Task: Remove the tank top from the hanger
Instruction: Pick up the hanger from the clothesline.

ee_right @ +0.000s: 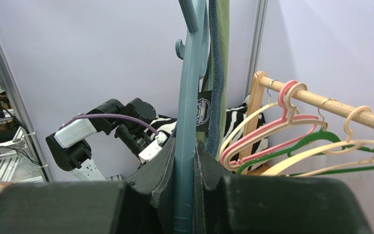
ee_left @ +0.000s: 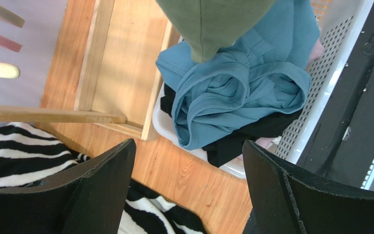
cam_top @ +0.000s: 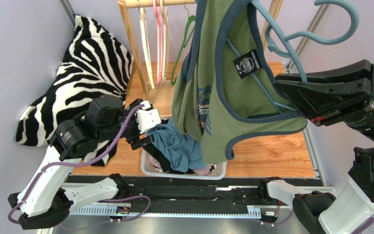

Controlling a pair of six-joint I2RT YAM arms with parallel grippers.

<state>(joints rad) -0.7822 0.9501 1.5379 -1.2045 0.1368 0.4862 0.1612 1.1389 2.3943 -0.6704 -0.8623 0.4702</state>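
Observation:
A green tank top (cam_top: pixel 213 73) with blue trim hangs on a teal plastic hanger (cam_top: pixel 296 36), held up in the air over the basket. My right gripper (cam_top: pixel 291 97) is shut on the hanger's shoulder arm; in the right wrist view the hanger (ee_right: pixel 186 97) stands between the closed fingers (ee_right: pixel 184 161), with the tank top (ee_right: pixel 221 48) draped beside it. My left gripper (cam_top: pixel 145 129) is open and empty, low at the basket's left side. In the left wrist view its fingers (ee_left: pixel 189 156) are wide apart and the tank top's hem (ee_left: pixel 213 24) hangs ahead of them.
A white basket (cam_top: pixel 147 168) holds blue and black clothes (ee_left: pixel 233 92). A zebra-striped pillow (cam_top: pixel 86 68) lies at the left. A wooden rack (cam_top: pixel 135 44) at the back carries pink, cream and green hangers (cam_top: pixel 160 44). Purple walls close in both sides.

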